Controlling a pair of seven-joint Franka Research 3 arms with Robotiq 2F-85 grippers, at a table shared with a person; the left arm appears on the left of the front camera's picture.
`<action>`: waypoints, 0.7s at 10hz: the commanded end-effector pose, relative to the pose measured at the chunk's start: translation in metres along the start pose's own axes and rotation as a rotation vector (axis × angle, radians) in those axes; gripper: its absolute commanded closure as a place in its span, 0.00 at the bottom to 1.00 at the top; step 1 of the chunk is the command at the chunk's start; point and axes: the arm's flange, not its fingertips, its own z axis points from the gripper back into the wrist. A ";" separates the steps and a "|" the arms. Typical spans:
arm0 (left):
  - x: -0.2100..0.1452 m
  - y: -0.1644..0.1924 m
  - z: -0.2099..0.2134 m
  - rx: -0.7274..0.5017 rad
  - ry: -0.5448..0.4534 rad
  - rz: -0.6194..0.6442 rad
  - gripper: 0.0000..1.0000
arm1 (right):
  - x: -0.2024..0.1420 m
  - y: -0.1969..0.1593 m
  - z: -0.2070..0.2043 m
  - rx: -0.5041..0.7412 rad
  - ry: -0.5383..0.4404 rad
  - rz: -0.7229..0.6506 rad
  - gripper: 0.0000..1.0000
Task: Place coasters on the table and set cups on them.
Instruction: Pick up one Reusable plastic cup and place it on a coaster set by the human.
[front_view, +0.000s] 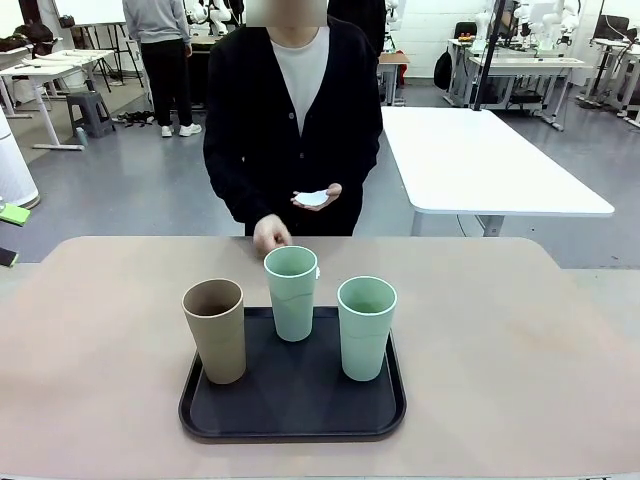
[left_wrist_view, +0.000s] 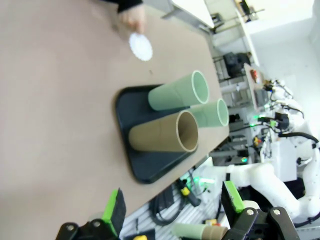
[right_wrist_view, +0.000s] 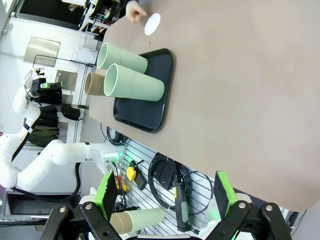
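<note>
Front view: three cups (front_view: 291, 293), one tan and two mint, stand on a black tray (front_view: 290, 415) on the table (front_view: 100, 300). A person's hand (front_view: 332, 190) holds white coasters (front_view: 312, 198).
Left wrist view: the left gripper (left_wrist_view: 174, 207) is spread apart and empty. One coaster (left_wrist_view: 140, 46) lies on the table beyond the tray.
Right wrist view: the right gripper (right_wrist_view: 165, 195) is likewise apart and empty.

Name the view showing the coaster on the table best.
Left wrist view: the coaster lies whole and largest on the table by the person's hand. Right wrist view shows it smaller. In front view, the rear mint cup hides most of it.
</note>
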 end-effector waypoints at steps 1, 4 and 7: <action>0.000 0.001 0.000 -0.008 -0.001 -0.011 0.00 | 0.001 -0.001 0.000 0.020 -0.003 0.014 0.00; 0.000 0.001 0.000 -0.008 -0.001 -0.011 0.00 | 0.001 -0.001 0.000 0.020 -0.003 0.014 0.00; 0.000 0.000 0.000 0.000 0.000 0.000 0.00 | 0.001 -0.001 0.000 0.020 -0.003 0.014 0.00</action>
